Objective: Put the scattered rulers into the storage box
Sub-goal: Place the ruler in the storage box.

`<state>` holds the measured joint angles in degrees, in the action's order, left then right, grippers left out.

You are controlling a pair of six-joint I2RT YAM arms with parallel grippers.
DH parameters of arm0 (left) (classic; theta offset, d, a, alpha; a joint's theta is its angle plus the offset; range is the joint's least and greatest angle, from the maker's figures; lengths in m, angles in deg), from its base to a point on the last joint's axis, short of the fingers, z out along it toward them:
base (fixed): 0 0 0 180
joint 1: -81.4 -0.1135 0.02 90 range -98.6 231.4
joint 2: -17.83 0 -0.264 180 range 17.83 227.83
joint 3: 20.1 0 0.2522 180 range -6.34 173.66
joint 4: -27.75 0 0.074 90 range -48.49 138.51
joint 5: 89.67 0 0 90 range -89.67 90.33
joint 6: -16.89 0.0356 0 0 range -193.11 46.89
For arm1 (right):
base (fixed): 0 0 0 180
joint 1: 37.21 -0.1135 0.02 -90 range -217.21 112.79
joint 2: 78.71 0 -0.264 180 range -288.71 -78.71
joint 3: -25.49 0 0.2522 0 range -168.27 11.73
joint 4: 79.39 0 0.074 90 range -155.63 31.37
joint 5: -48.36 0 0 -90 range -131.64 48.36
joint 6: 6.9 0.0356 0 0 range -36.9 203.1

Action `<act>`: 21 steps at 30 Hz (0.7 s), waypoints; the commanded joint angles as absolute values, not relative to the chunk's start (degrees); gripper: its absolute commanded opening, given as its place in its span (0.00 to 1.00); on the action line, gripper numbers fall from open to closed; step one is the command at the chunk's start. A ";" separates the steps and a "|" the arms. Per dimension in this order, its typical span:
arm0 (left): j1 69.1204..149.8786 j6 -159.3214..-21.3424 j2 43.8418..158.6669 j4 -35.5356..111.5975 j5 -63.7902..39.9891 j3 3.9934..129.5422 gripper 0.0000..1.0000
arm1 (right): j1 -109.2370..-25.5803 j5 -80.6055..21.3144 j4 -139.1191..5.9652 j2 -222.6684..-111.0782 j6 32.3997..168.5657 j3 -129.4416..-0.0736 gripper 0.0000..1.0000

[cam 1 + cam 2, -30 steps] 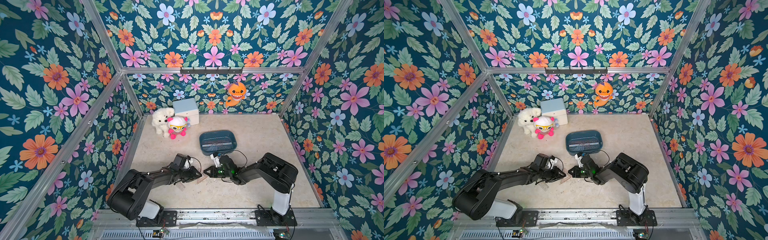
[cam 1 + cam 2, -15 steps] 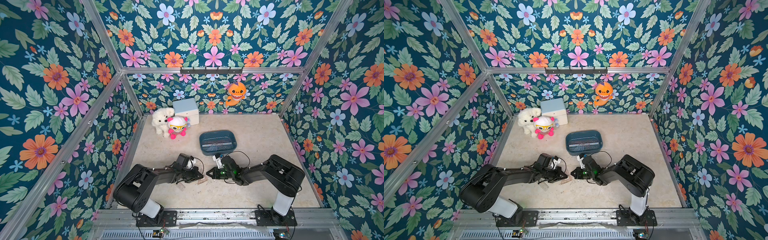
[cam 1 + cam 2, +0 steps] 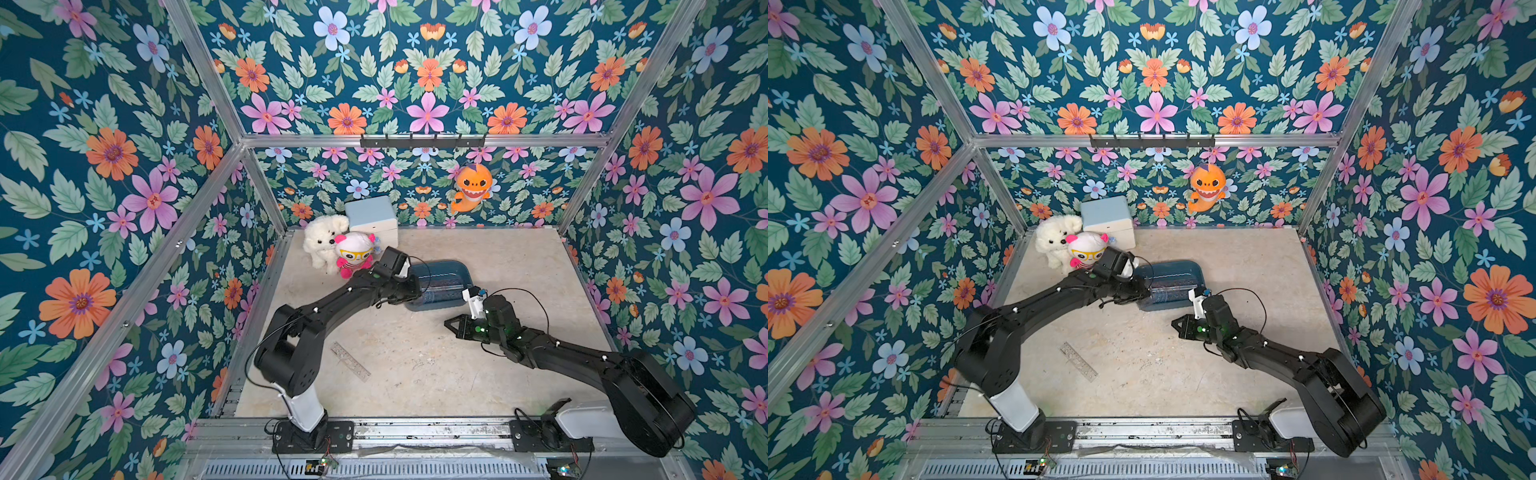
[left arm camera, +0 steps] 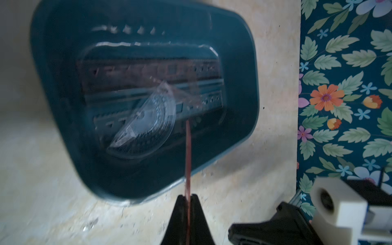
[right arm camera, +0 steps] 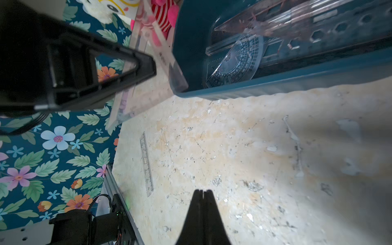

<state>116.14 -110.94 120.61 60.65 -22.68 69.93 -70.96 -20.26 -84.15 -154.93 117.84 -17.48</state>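
One clear straight plastic ruler [image 3: 350,360] lies diagonal on the beige table [image 3: 415,370] in a top view. It is near the base of the left arm [image 3: 286,361] and well apart from the dark teal plastic storage box [image 3: 457,266].

Left wrist view: the left gripper [image 4: 187,196] clamps a pinkish transparent ruler [image 4: 188,152] edge-on, its long axis pointing across the box rim.

Right wrist view: the right gripper [image 5: 203,192] is closed on nothing, with the loose ruler ahead of it.

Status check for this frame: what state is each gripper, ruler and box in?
left gripper, shut on the pinkish ruler.
pinkish ruler, held on edge, reaching over the box rim, not yet released.
right gripper, shut, empty, above the table.
storage box, upright, open, holding several rulers.
protractor, flat in the box, on top of straight rulers.
loose ruler, flat on the table, outside the box.
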 commanded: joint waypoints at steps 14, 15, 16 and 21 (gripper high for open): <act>118.51 -108.88 150.23 68.67 -26.71 104.49 0.04 | -58.49 -12.55 -82.07 -153.27 114.13 -15.95 0.00; 118.66 -108.83 151.01 68.81 -26.87 104.98 0.05 | -58.30 -12.55 -81.90 -153.18 113.96 -15.87 0.00; 118.73 -108.88 151.56 68.76 -26.92 105.20 0.06 | -58.22 -12.55 -81.89 -153.15 113.97 -15.78 0.00; 119.07 -108.22 153.37 69.39 -26.01 106.13 0.16 | -57.99 -12.14 -81.54 -152.93 113.68 -15.93 0.00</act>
<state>118.94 -109.08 153.00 68.19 -26.24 105.47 -57.98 -13.13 -81.72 -153.12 114.67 -15.84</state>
